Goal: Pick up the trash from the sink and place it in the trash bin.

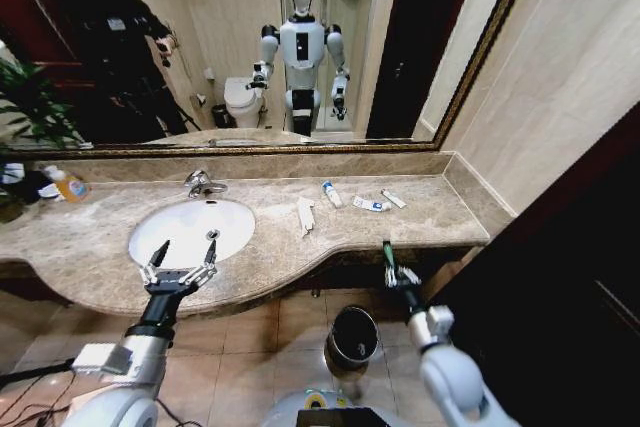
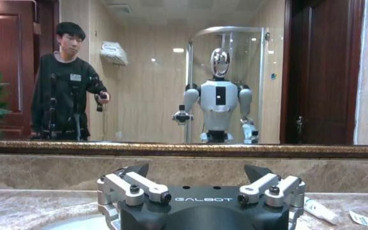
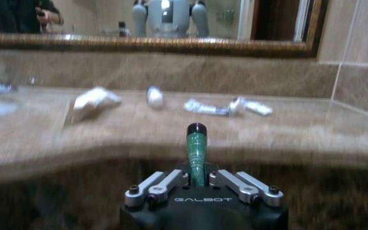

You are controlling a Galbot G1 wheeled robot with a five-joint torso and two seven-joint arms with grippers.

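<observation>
Right gripper (image 1: 392, 269) off worktop's front edge, above and slightly right of trash bin (image 1: 352, 337) on floor; fingers pinching small green tube (image 3: 196, 152), dark cap up. Left gripper (image 1: 181, 264) over near rim of sink (image 1: 240, 222), fingers spread, nothing between them. On worktop (image 1: 430, 212) right of sink: long white flat packet (image 1: 305, 215), tiny white bottle with blue cap (image 1: 331, 194), two white-blue tubes (image 1: 380, 202) lying close together. Orange-liquid soap bottle (image 1: 64, 184) at far left, by plant.
</observation>
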